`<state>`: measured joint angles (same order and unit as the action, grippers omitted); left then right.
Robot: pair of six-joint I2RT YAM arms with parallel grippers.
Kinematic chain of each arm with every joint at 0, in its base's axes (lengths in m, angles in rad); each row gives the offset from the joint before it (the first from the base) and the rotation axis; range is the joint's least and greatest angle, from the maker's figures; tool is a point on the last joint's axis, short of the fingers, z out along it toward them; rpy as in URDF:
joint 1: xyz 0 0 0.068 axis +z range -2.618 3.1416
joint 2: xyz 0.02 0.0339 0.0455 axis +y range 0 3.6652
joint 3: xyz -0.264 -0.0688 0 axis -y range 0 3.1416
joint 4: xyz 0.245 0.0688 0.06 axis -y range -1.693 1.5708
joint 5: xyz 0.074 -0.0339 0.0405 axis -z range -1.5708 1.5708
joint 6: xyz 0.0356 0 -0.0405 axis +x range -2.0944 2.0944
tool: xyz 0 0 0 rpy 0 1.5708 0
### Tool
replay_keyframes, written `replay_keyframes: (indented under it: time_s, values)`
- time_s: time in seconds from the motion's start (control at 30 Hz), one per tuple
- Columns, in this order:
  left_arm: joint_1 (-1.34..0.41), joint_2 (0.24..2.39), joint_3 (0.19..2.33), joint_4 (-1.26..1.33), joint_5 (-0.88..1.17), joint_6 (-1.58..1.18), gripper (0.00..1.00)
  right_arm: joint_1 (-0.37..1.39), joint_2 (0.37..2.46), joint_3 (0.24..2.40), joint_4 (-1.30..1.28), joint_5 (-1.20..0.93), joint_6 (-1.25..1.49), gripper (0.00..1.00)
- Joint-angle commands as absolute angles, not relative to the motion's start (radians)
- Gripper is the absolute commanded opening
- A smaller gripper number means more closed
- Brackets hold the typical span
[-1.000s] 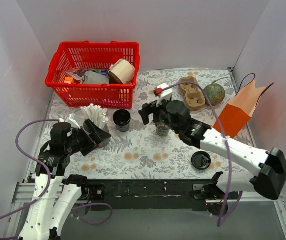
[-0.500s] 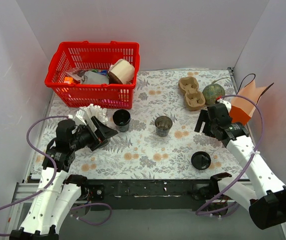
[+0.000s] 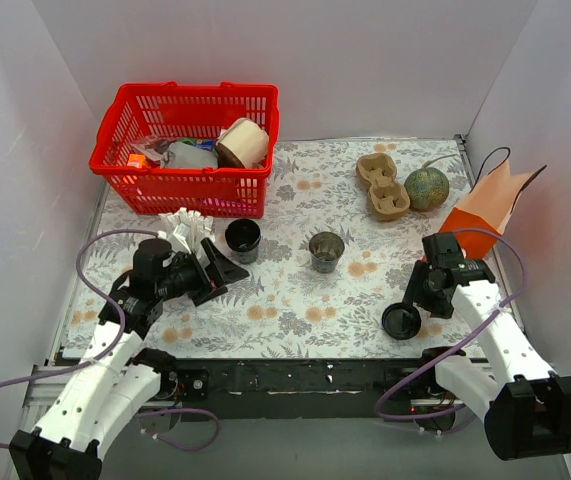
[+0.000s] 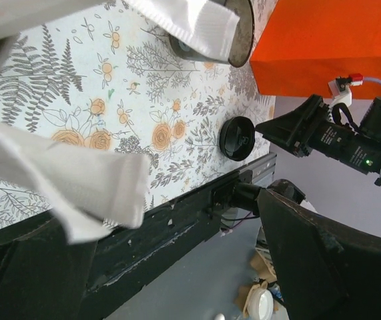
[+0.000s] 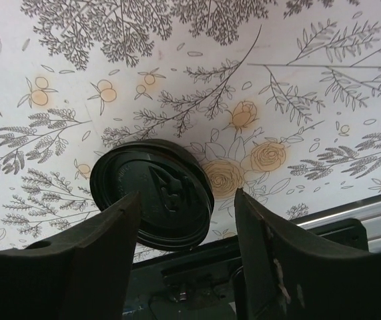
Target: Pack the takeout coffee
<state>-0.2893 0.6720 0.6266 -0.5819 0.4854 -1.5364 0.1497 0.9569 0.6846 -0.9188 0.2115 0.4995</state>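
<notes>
Robot test cell, lab-type setup, not a home or café. Plain pale walls (image 3: pixel 365 60) box in three sides of a bench (image 3: pixel 295 300) under a floral cover. Two white arms, left arm (image 3: pixel 95 400) and right arm (image 3: pixel 495 335), bolted to a black rail (image 3: pixel 295 378) at the near edge. Purple cables (image 3: pixel 90 245) loop loose. Staged props: red shop basket (image 3: pixel 195 90), orange paper bag (image 3: pixel 485 205).
</notes>
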Motion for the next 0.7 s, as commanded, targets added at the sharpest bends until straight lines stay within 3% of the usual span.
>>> replay_keyframes:
  time_s: [0.0,0.53,0.6,0.67]
  values:
    - [-0.357,0.706,0.607,-0.503,0.439,-1.551,0.98,0.144,0.945,0.661,-0.96,0.187,0.503,0.64]
    - [-0.526,0.77,0.641,-0.471,0.334,-1.578,0.98,0.144,0.986,0.598,-0.877,0.17,0.5,0.38]
    - [-0.529,0.767,0.644,-0.469,0.336,-1.58,0.98,0.144,0.995,0.597,-0.871,0.161,0.489,0.33]
    - [-0.531,0.767,0.647,-0.469,0.334,-1.582,0.98,0.144,1.0,0.595,-0.87,0.16,0.486,0.17]
